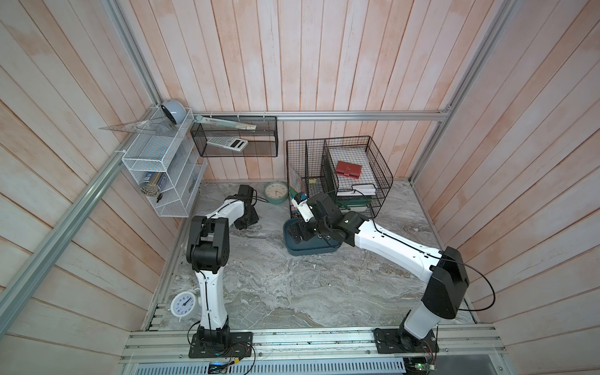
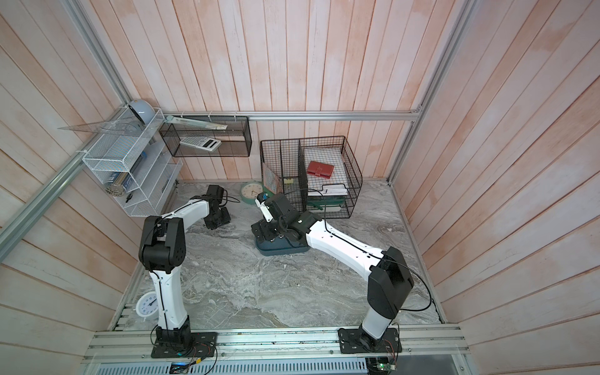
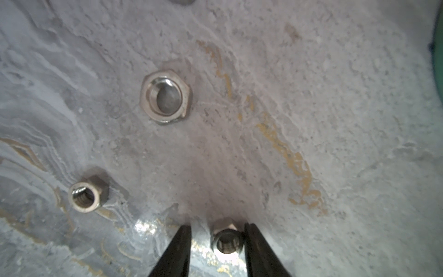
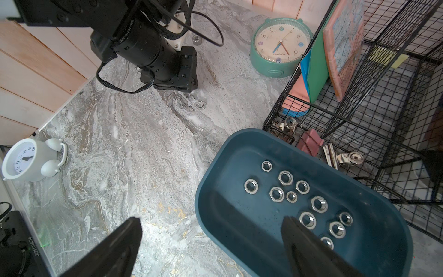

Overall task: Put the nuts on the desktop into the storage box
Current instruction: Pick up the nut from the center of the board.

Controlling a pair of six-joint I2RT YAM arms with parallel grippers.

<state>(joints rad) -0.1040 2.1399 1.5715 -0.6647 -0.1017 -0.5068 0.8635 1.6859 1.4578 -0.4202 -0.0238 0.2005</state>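
**Bimanual cell, read from the base rail to the back wall.** Nearest the rail, a white twin-bell alarm clock (image 1: 183,303) stands on the grey marble-patterned worktop (image 1: 292,292). In mid-field the right gripper (image 4: 211,221) hangs over the edge of the teal storage box (image 4: 227,153). Its fingers (image 4: 127,237) are spread wide and empty, one above the worktop and one above the box floor. Eleven silver nuts (image 4: 276,193) show inside the box, lying flat.

Beyond, the left gripper (image 3: 217,227) sits low over the worktop. Its fingers (image 3: 179,249) stand part-way apart astride a small hex nut (image 3: 227,239); one touches its side, the other is just clear of it. Two more loose nuts lie past the fingertips: a threaded nut (image 3: 86,196) and a wide flat nut (image 3: 165,97). The left arm's motor housing (image 4: 143,45) bears white lettering beginning "DM-".

Farthest, a green clock (image 4: 280,45), its face marked "HappyTime", stands beside the black wire organiser (image 4: 383,48), which holds binder clips (image 4: 309,144).
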